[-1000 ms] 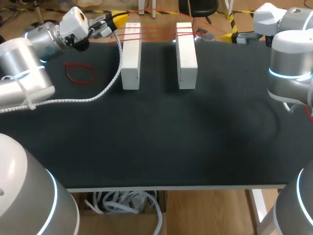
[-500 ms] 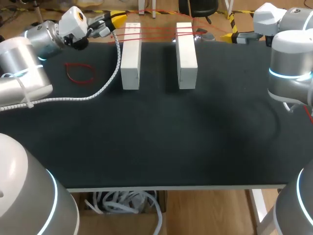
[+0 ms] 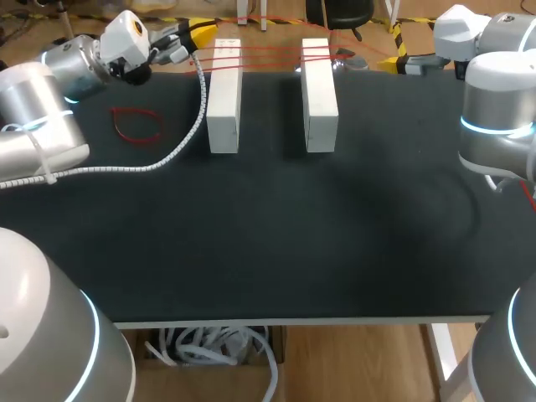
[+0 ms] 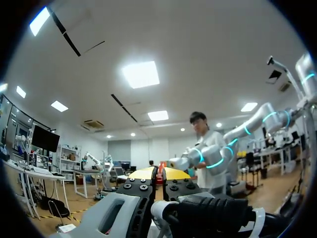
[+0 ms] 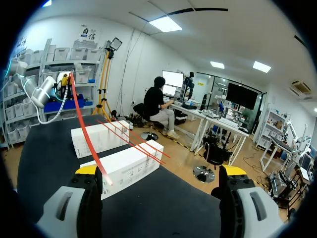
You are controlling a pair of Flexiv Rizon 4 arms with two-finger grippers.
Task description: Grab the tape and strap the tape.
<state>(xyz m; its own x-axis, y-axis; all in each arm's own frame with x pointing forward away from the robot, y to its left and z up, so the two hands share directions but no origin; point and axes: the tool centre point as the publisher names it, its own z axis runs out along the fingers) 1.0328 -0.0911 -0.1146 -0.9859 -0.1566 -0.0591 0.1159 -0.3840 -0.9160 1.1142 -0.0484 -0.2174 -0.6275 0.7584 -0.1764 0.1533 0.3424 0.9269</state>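
Two white blocks (image 3: 224, 92) (image 3: 319, 88) stand side by side at the table's far edge, with several red bands (image 3: 268, 57) stretched across their far ends. My left gripper (image 3: 198, 35) hovers just left of the left block's far end, shut on a red band (image 4: 159, 168). That band (image 5: 86, 129) runs taut past the blocks to the left finger (image 5: 90, 173) of my right gripper (image 5: 161, 171). Whether it hooks on that finger I cannot tell. The right gripper (image 3: 402, 62) is wide open at the far right. A loose red band (image 3: 138, 124) lies at the left.
A white braided cable (image 3: 180, 146) from my left arm trails over the black table (image 3: 276, 234) beside the left block. The nearer block (image 5: 124, 166) lies just ahead of the right gripper, the other block (image 5: 99, 139) behind it.
My left gripper has edged slightly to the left with the band. The right arm has kept still.
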